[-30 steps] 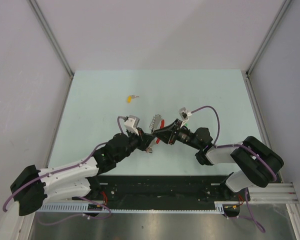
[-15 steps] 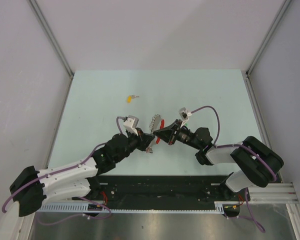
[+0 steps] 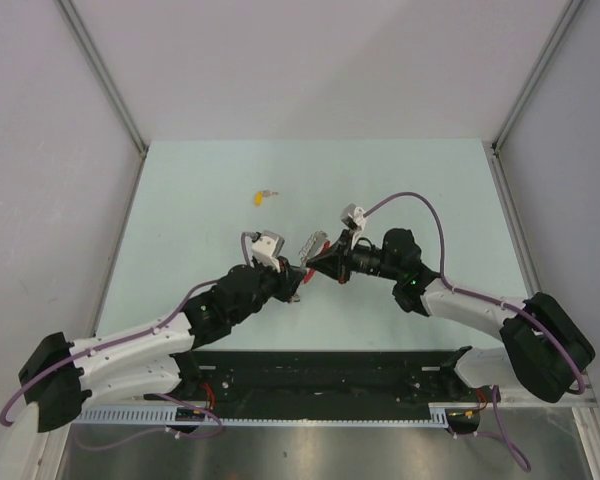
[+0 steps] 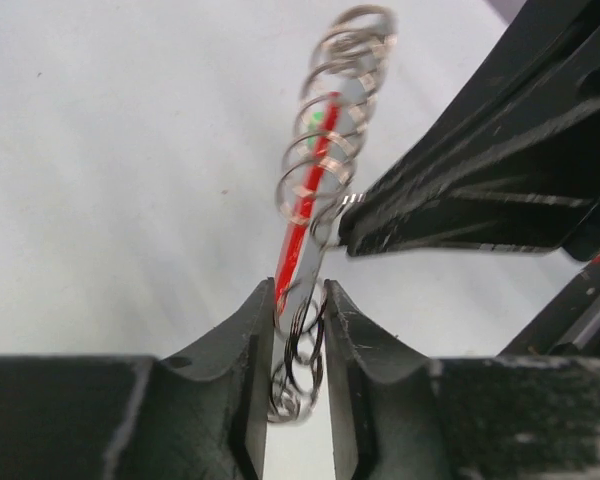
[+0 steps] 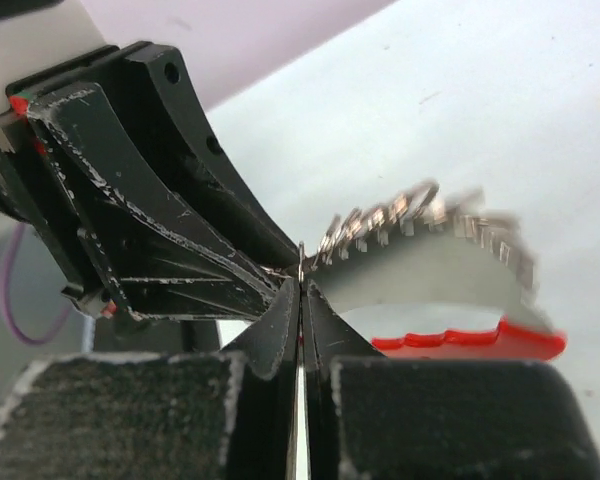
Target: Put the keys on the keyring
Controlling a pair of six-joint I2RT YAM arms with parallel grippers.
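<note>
Left gripper [image 4: 300, 300] opening around lower end of keyring [image 4: 318, 160]; chain coils, red band rising just beyond its fingers. Right gripper [image 5: 300, 288] meeting it tip to tip, pinched tight on thin chain link. Well beyond both: yellow key [image 3: 257, 197] flat on table [image 3: 180, 220], apart from ring.

I'm looking into a lab test cell: bare white walls [image 3: 310, 70], aluminium posts [image 3: 105, 75], pale green surface [image 3: 200, 170], mounting rail [image 3: 320, 372].
</note>
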